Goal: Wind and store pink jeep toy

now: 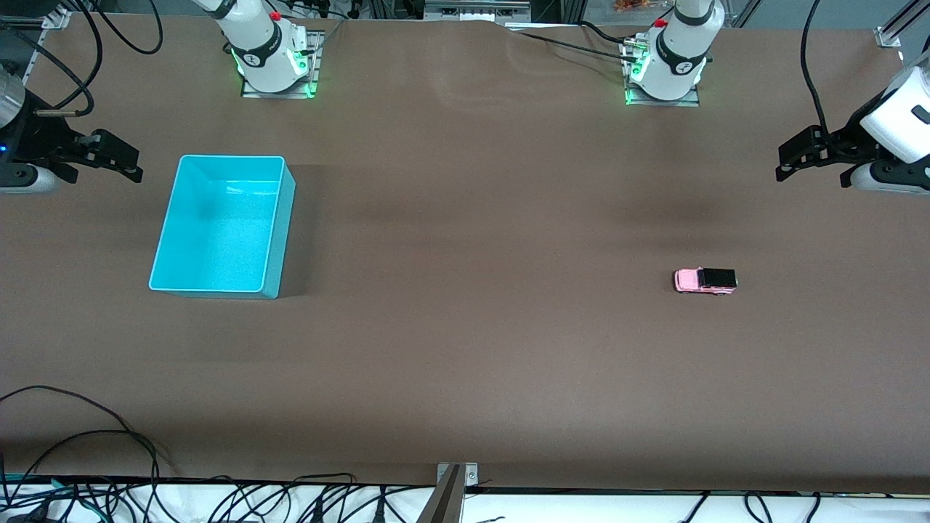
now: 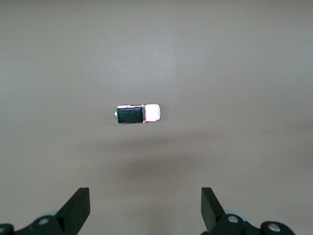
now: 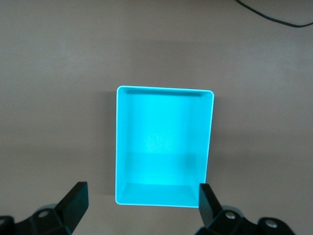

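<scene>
Sitting on the brown table [image 1: 465, 327], front view: pink jeep toy [image 1: 705, 280] on its wheels toward the left arm's end, turquoise bin [image 1: 218, 280] toward the right arm's end, well apart. Both arms wait up high, left gripper [image 1: 795, 161] and right gripper [image 1: 120, 161] at the table's ends.

Left wrist: jaws wide, nothing held, jeep below.

Right wrist: right gripper spread wide, nothing held, over the bin.
</scene>
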